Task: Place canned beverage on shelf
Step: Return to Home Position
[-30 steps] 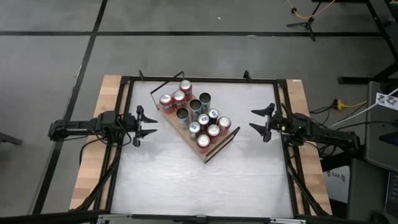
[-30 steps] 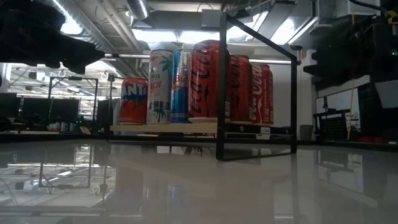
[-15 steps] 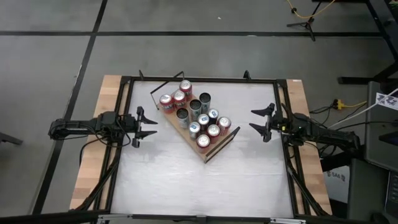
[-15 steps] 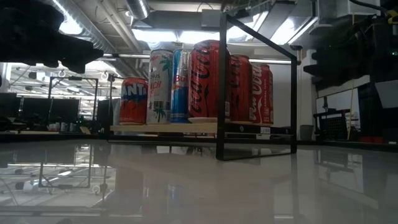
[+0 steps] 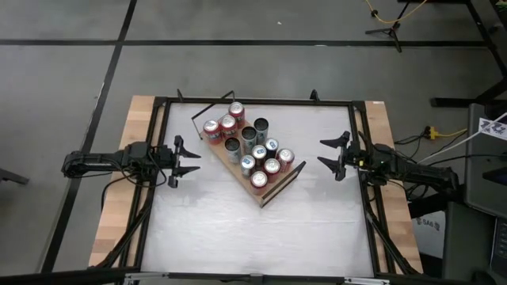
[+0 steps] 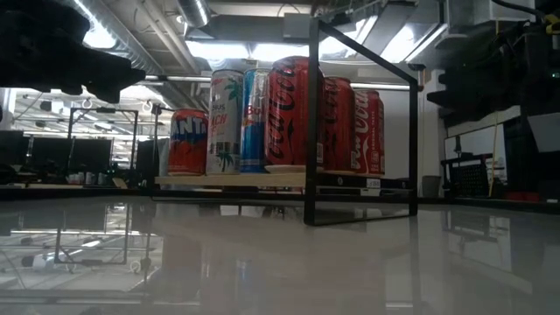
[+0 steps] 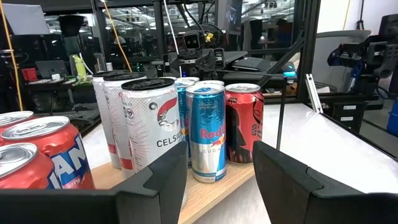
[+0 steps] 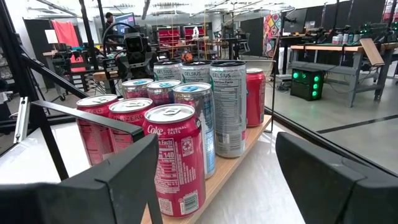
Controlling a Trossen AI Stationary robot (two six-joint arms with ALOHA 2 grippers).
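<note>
the dark left gripper (image 5: 195, 161) and right gripper (image 5: 322, 153) were held spread, empty, at the white table's (image 5: 238, 237) side edges; the flat light-brown wooden shelf (image 5: 266, 192), loaded with upright cans (image 5: 252, 150), was set near the far edge.

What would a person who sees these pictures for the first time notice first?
First comes the wooden shelf, set at a slant in the middle of the white table and packed with upright cans in red, white and blue. Next come the two arms at the table's sides: the left gripper is at the left edge and the right gripper at the right edge. Both have their fingers open and empty and point toward the shelf.
</note>
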